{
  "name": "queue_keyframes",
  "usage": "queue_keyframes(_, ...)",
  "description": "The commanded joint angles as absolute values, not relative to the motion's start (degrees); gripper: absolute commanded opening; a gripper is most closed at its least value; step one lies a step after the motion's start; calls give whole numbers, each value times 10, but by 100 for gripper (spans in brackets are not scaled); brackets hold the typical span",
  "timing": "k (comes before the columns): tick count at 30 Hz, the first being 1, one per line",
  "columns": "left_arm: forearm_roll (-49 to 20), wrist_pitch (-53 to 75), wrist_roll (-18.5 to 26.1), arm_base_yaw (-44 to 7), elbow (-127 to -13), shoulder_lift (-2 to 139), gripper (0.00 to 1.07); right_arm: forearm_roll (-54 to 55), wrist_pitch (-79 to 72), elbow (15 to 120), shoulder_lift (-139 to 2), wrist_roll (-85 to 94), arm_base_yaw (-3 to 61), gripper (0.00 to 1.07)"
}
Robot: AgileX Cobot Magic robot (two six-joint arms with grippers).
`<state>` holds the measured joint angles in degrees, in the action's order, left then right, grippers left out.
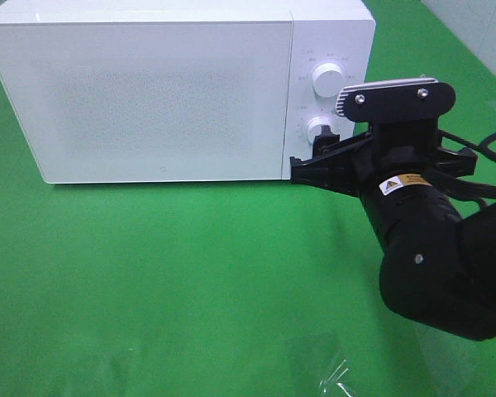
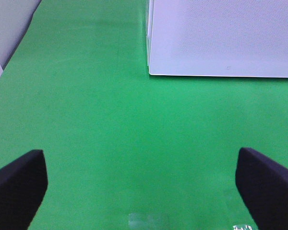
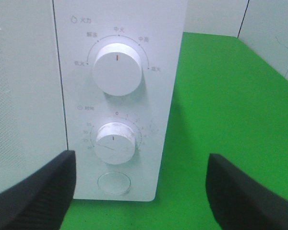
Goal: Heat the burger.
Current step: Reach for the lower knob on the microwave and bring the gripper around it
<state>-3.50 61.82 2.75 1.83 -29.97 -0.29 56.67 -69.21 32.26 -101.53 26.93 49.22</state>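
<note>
The burger is out of view in every frame. The white microwave (image 1: 149,91) stands at the back of the green table with its frosted door shut. My right gripper (image 1: 314,161) hovers just in front of the control panel, level with the lower timer knob (image 1: 318,128). In the right wrist view the right gripper (image 3: 141,191) is open with nothing between its black fingers (image 3: 33,191), facing the timer knob (image 3: 115,143) and the round button (image 3: 114,183). My left gripper (image 2: 141,191) is open and empty over bare green cloth, short of the microwave's (image 2: 221,38) front corner.
The upper power knob (image 1: 326,78) sits above the timer knob. A scrap of clear film (image 1: 335,376) lies near the table's front edge. A pale wall runs past the table's right edge (image 1: 479,33).
</note>
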Motion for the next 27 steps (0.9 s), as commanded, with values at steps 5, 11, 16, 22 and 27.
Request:
queue_keyframes(5,-33,612,26,19,-298,-16,100,560,-699,363,-1058,274,492,71)
queue_keyframes(11,-33,612,26,19,-298,-16,100,541,-695,384,-1084,260,481,71)
queue_keyframes(16,-33,612,26,19,-298,-16,100,515,-660,409,-1102,239,445,71)
queue_keyframes(22,-33,612,26,19,-298,-16,100,503,-655,430,-1125,228,426,71)
queue_keyframes(27,-33,612,26,19,-298,-16,100,501,-647,457,-1153,228,418,71)
